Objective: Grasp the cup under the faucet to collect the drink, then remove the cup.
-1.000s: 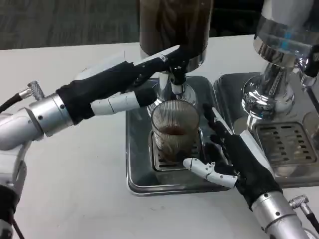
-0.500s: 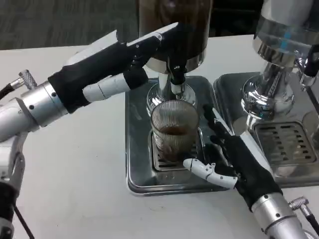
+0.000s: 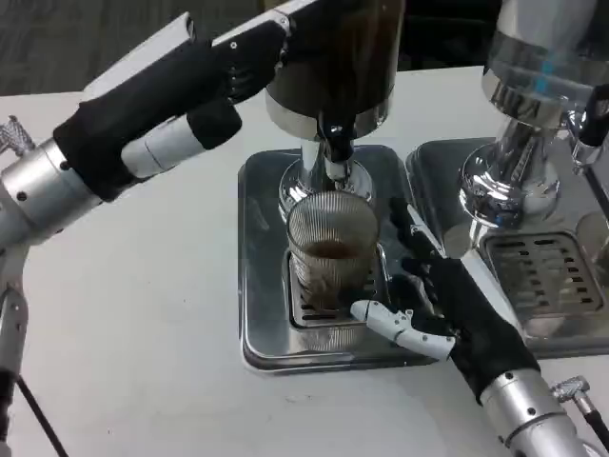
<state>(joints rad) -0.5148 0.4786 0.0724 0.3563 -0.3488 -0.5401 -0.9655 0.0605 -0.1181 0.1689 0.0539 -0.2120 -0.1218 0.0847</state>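
A ribbed glass cup [image 3: 332,250] with brown drink in its bottom stands on the grate of the steel drip tray [image 3: 259,295], right under the faucet [image 3: 333,152] of the dark dispenser [image 3: 333,57]. My right hand [image 3: 445,309] is held open above the tray just right of the cup, fingers spread, its thumb by the cup's base without holding it. My left hand [image 3: 181,81] is raised at the upper left, fingers stretched out toward the dispenser body, holding nothing.
A second, chrome dispenser [image 3: 528,124] with its own drip tray [image 3: 547,276] stands at the right, close to my right forearm. White table lies to the left and in front of the trays.
My left hand has lifted off the faucet lever and drawn up and to the left. The right hand and the cup have stayed put.
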